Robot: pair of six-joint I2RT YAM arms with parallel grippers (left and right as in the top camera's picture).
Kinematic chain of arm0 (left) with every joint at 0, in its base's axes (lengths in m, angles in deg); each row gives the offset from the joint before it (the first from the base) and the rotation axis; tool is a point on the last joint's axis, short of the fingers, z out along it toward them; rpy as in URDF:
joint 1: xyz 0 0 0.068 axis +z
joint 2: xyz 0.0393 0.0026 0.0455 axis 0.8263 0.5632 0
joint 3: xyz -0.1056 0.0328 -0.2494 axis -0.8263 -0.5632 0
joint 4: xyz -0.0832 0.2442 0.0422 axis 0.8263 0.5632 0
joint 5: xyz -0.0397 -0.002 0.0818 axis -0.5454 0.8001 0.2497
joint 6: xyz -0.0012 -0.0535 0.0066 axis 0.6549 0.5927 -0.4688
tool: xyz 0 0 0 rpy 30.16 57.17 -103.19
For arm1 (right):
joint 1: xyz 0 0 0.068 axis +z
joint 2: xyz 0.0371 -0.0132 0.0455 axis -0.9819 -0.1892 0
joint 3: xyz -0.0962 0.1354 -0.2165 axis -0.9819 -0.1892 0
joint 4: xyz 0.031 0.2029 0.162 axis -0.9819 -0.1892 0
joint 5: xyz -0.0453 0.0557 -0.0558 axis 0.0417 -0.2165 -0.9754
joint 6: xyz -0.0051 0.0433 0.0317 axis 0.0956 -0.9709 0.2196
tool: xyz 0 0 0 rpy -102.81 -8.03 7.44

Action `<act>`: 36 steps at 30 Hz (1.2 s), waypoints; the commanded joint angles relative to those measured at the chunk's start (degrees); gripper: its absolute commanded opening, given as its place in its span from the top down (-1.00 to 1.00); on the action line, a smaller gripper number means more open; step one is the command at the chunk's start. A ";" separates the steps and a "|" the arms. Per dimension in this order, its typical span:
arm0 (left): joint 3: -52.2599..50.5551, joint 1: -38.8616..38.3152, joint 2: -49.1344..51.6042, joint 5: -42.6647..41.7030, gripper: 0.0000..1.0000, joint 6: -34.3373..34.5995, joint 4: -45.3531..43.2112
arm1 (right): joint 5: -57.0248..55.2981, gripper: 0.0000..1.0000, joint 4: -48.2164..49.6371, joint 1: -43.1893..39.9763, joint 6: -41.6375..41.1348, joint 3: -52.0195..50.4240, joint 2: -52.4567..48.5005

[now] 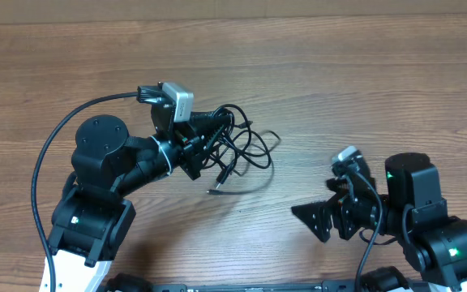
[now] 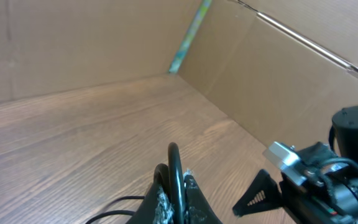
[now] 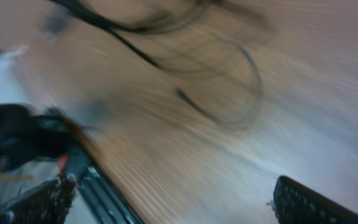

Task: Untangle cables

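Observation:
The cables (image 1: 242, 150) are a loose tangle of thin black cords hanging from my left gripper above the wooden table (image 1: 339, 81) at centre, with one plug tip (image 1: 216, 191) trailing toward the front. My left gripper (image 1: 203, 148) sits at the tangle's left side. In the left wrist view its fingers (image 2: 194, 199) are shut on a black cord loop (image 2: 174, 171) that stands up between them. My right gripper (image 1: 319, 209) is open, well to the right of the tangle and touching no cord. The blurred right wrist view shows the cables (image 3: 229, 81) ahead of the wide-apart fingers (image 3: 309, 202).
A brown cardboard wall (image 2: 278, 81) runs along the far side of the table, with a strip of green tape (image 2: 188, 37) at its corner. The right arm (image 2: 328, 180) is visible in the left wrist view. A thick black robot wire (image 1: 51, 154) loops left of the left arm.

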 commanded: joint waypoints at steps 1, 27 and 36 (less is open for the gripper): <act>0.52 0.15 -1.18 -4.59 0.92 0.42 -0.48 | 14.78 -1.00 5.44 -0.09 9.60 0.74 0.11; 0.52 -10.27 3.65 2.95 0.92 6.45 -4.85 | 32.33 0.82 11.56 5.99 15.56 0.70 -11.43; 0.52 -10.25 3.65 28.87 0.92 6.43 -0.66 | 31.67 0.92 6.75 9.38 16.85 0.70 -11.41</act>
